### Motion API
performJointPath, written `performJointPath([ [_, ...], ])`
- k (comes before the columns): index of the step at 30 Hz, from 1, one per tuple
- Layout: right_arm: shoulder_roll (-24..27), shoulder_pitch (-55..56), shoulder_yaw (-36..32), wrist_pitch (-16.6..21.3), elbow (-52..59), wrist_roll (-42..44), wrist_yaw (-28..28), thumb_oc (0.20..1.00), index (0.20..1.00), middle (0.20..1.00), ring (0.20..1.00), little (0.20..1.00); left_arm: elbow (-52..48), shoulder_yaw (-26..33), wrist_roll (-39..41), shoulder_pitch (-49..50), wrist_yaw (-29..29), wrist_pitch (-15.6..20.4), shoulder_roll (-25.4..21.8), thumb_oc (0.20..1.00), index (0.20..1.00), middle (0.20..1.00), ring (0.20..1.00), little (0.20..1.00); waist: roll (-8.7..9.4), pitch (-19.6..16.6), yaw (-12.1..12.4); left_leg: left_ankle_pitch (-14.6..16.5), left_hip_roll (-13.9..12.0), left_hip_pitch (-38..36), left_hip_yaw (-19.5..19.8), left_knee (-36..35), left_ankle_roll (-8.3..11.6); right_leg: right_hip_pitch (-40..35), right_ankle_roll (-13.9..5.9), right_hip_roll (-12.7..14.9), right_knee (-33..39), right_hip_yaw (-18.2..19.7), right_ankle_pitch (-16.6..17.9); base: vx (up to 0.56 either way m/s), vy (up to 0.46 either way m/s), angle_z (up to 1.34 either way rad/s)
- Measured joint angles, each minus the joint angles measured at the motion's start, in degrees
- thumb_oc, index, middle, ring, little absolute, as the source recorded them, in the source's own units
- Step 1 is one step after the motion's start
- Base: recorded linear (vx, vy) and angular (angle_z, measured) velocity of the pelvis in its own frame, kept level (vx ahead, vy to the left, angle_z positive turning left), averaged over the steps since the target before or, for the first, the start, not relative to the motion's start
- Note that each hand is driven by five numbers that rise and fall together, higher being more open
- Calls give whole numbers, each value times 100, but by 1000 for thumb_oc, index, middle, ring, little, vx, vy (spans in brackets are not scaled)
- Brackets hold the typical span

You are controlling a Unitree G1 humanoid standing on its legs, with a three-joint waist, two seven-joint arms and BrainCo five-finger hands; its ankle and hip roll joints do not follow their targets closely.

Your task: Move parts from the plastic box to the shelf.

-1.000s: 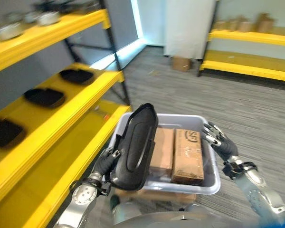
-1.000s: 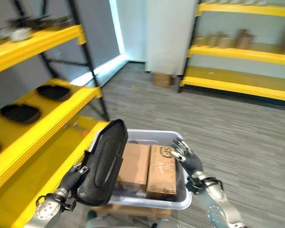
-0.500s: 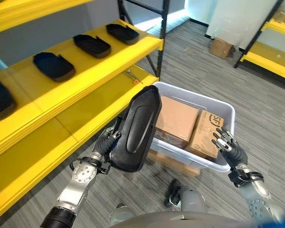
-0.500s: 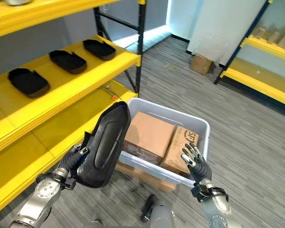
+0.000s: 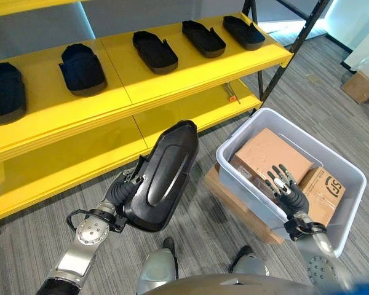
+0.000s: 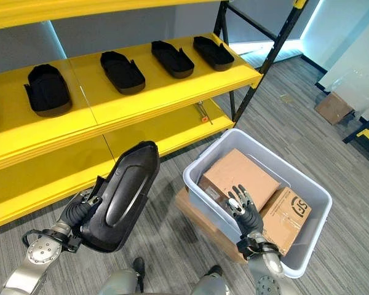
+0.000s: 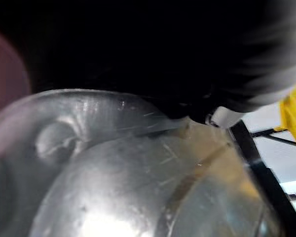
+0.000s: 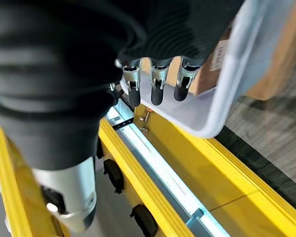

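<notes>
the left hand (image 5: 120, 193) has its fingers curled round a black part (image 5: 161, 177), held up before the yellow shelf (image 5: 190, 74). the right hand (image 5: 287, 192), fingers spread, hovers over the plastic box (image 5: 246, 138).

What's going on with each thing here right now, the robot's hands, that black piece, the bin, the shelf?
Left hand: curled round the black part, holding it up.
Black part: held in the air, clear of the plastic box.
Right hand: open, fingers spread over the box.
Plastic box: holds two cardboard boxes.
Shelf: carries a row of black parts.
</notes>
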State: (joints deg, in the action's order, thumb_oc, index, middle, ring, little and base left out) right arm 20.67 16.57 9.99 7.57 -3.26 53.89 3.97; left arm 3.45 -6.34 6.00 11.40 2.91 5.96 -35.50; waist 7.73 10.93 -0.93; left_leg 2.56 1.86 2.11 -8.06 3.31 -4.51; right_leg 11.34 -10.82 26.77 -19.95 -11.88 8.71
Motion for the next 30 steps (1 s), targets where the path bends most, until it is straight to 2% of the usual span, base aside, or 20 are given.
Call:
performJointPath([
  [1, 39, 102, -3, -20, 80, 13, 10, 1000, 1000, 1000, 1000, 1000, 5, 3, -6, -24, -4, 3, 66, 200, 200, 200, 200, 200, -41, -14, -70, -27, -11, -37, 21, -99, -119, 125, -106, -344, -123, 277, -220, 126, 324, -50],
  [2, 95, 169, 34, -57, 383, 52, 96, 1000, 1000, 1000, 1000, 1000, 1, 155, -18, 82, 1, 44, 117, 200, 200, 200, 200, 200, -144, 48, -4, 0, -158, -181, 11, -275, -172, 408, -42, -1116, -573, 617, -779, 49, 66, -39],
  [3, -1, 140, 93, -49, 367, 62, 198, 1000, 1000, 1000, 1000, 1000, 6, 233, -20, 250, -7, 46, 122, 200, 200, 200, 200, 200, -306, 115, -116, -188, -445, -430, -58, -537, -38, 448, 285, -2130, -916, 895, -1242, 118, 54, -7],
  [4, 244, 356, 198, -54, 351, 100, 251, 1000, 1000, 1000, 1000, 1000, -37, 168, -91, 292, -123, 99, 60, 200, 200, 200, 200, 200, -118, -31, -272, -217, -252, -552, 18, -693, 76, 497, 387, -2498, -810, 267, -1303, 114, 58, 19],
  [6, 251, 364, 211, -68, 167, 109, 266, 1000, 1000, 1000, 1000, 1000, 13, 165, -74, 222, -109, 103, 246, 200, 200, 200, 200, 200, -73, -96, -349, -175, -129, -615, 245, -774, 107, 483, 545, -3130, -79, 989, -1461, 43, 24, 52],
  [7, 275, 378, 213, -114, 165, 110, 268, 1000, 1000, 1000, 1000, 1000, -3, 120, -75, 202, -125, 105, 256, 200, 200, 200, 200, 200, -76, -103, -417, -249, -96, -633, 248, -822, 132, 393, 612, -3159, 339, 975, -1382, 23, -15, 62],
  [9, 286, 343, 211, -161, 168, 109, 290, 1000, 1000, 1000, 1000, 1000, -34, 122, -78, 268, -166, 100, 275, 200, 200, 200, 200, 200, 15, -167, -284, -217, 74, -767, 231, -815, 196, 197, 703, -2939, 912, 899, -867, 26, -34, 16],
  [10, 287, 337, 207, -162, 126, 108, 291, 1000, 1000, 1000, 1000, 1000, -33, 141, -80, 316, -162, 91, 396, 200, 200, 200, 200, 200, -34, -222, -232, -184, 74, -831, 238, -794, 243, 50, 977, -2930, 1100, 794, -766, 17, -35, 10],
  [11, 299, 333, 194, -160, 125, 107, 292, 1000, 1000, 1000, 1000, 1000, -53, 115, -67, 354, -160, 93, 490, 200, 200, 200, 200, 200, -125, -289, -246, -165, 64, -800, 259, -723, 266, -100, 1089, -2950, 1352, 768, -673, 35, -41, 21],
  [15, 540, 12, 144, -170, 101, 98, 303, 1000, 1000, 1000, 1000, 1000, -459, 135, -37, 407, -227, 128, 547, 200, 200, 200, 200, 200, -431, -387, -49, -86, -86, -817, 341, -617, 375, -562, 1252, -3069, 1895, 555, -534, -41, 8, 34],
  [17, 553, -149, 99, -156, 85, 98, 277, 1000, 1000, 1000, 1000, 1000, -401, 26, -37, 216, -252, 127, 524, 200, 200, 200, 200, 200, -365, -351, 8, -34, -36, -549, 485, -101, 453, -592, 1314, -2946, 1841, 385, -579, -159, 72, 51],
  [19, 661, -160, 125, -155, 128, 97, 252, 1000, 1000, 1000, 1000, 1000, -383, -103, -35, -3, -261, 128, 489, 200, 200, 200, 200, 200, -213, -288, -114, 76, -43, -318, 121, 350, 515, -568, 1586, -2690, 1922, -25, -544, -72, 42, 95],
  [20, 664, -181, 73, -149, 123, 99, 223, 1000, 1000, 1000, 1000, 1000, -377, -130, -28, -99, -251, 142, 502, 200, 200, 200, 200, 200, -100, -239, -256, 164, -304, -187, -234, 751, 494, -531, 1614, -2598, 1884, -140, -668, -87, 170, 93],
  [22, 650, -251, 83, -149, 150, 99, 195, 1000, 1000, 1000, 1000, 1000, -380, -104, 65, -97, -238, 146, 471, 200, 200, 200, 200, 200, -15, -257, -163, 279, -505, -218, -283, 1047, 491, -403, 1522, -2534, 1899, 16, -699, -43, 165, 36],
  [23, 633, -347, 59, -152, 55, 100, 173, 1000, 1000, 1000, 1000, 1000, -286, -146, 115, -183, -240, 117, 524, 200, 200, 200, 200, 200, -66, -236, -183, 315, -732, -151, -66, 1207, 556, -396, 976, -2519, 1928, -176, -860, -36, 134, 19],
  [24, 764, -401, 14, -143, 93, 100, 146, 1000, 1000, 1000, 1000, 1000, -324, -146, 134, -248, -237, 97, 685, 200, 200, 200, 200, 200, -364, -232, -192, 219, -1330, -162, -62, 1146, 516, 13, 1472, -2610, 870, -282, -1237, -53, 221, 58],
  [25, 746, -309, -53, -143, 109, 99, 145, 1000, 1000, 1000, 1000, 1000, -401, -185, 174, -327, -230, 174, 574, 200, 200, 200, 200, 200, -168, -246, -307, 202, -1497, -387, -65, 913, 703, 108, 1761, -2266, 418, -260, -1428, -45, 288, 69],
  [26, 603, -347, -80, -152, -114, 101, 39, 1000, 1000, 1000, 1000, 1000, -234, -198, 172, -394, -216, 161, 666, 200, 200, 200, 200, 200, -265, -357, -364, 13, -2008, -507, -534, 631, 973, 129, 1535, -2183, 424, -576, -1493, 42, 424, 92],
  [28, 429, -278, -236, -80, -113, 102, -4, 1000, 1000, 1000, 1000, 1000, -104, -223, 172, -618, -175, 153, 686, 200, 200, 200, 200, 200, -305, -414, -517, -215, -2445, -492, -1255, 480, 1158, 187, 1298, -1922, 575, -825, -1301, 55, 353, 89],
  [30, 465, -292, -445, -9, -327, 102, -154, 1000, 1000, 1000, 1000, 1000, 190, -384, 176, -945, -71, 141, 958, 200, 200, 200, 200, 200, -649, -456, -574, -290, -2688, -507, -1378, 442, 1264, 53, 1069, -1782, 829, -1158, -1133, 78, 159, 80],
])
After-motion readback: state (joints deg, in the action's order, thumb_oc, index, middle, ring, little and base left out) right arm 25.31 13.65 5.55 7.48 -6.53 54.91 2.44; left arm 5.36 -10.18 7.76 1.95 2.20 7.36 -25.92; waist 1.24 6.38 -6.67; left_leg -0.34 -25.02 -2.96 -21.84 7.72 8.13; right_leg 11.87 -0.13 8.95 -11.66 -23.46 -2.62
